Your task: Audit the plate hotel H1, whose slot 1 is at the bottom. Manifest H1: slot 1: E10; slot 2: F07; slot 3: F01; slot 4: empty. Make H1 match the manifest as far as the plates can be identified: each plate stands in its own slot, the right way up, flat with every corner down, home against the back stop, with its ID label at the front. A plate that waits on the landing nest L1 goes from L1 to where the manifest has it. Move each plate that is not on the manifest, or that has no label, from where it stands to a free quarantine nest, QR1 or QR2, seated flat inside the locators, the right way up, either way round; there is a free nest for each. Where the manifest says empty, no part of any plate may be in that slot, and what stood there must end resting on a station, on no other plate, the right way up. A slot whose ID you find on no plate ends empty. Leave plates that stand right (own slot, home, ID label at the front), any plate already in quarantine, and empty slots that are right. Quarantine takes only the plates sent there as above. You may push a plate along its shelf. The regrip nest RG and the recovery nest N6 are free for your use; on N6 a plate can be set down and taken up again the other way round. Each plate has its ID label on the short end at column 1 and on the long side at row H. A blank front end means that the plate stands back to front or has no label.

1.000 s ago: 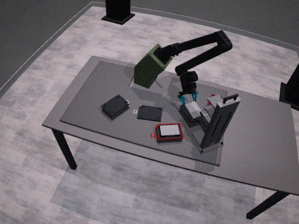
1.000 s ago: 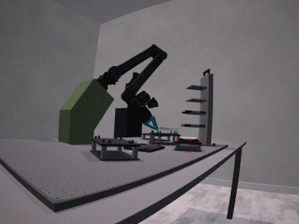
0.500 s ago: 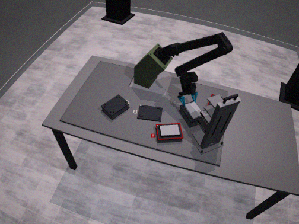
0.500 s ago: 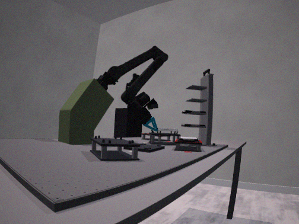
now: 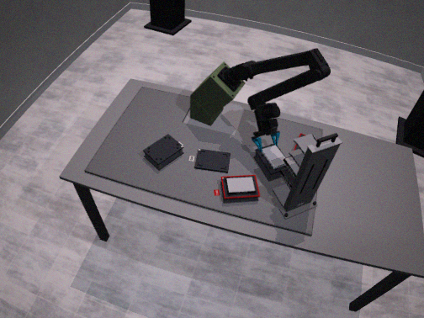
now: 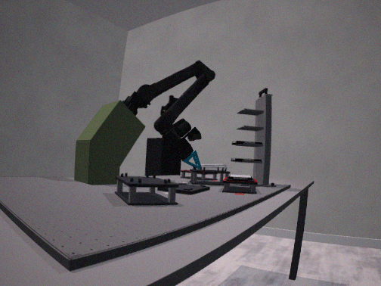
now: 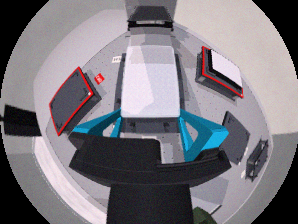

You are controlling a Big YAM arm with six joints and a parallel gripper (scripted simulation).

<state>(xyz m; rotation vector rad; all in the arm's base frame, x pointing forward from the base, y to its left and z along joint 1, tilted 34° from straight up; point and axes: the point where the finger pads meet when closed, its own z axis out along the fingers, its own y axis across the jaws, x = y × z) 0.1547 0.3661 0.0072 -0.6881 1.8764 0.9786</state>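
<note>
My gripper is shut on a white-topped plate, one finger at each long side near its near end. The plate is level, just over or on a dark raised nest; whether it touches cannot be told. That nest's floor label is unreadable. The hotel H1 stands beyond it. Its two lower shelves seem to carry dark-edged plates; its two upper shelves look bare. No ID label is readable.
A red-rimmed nest holds a white-topped plate. Another red-rimmed nest is empty. A low dark nest and a raised dark nest are empty.
</note>
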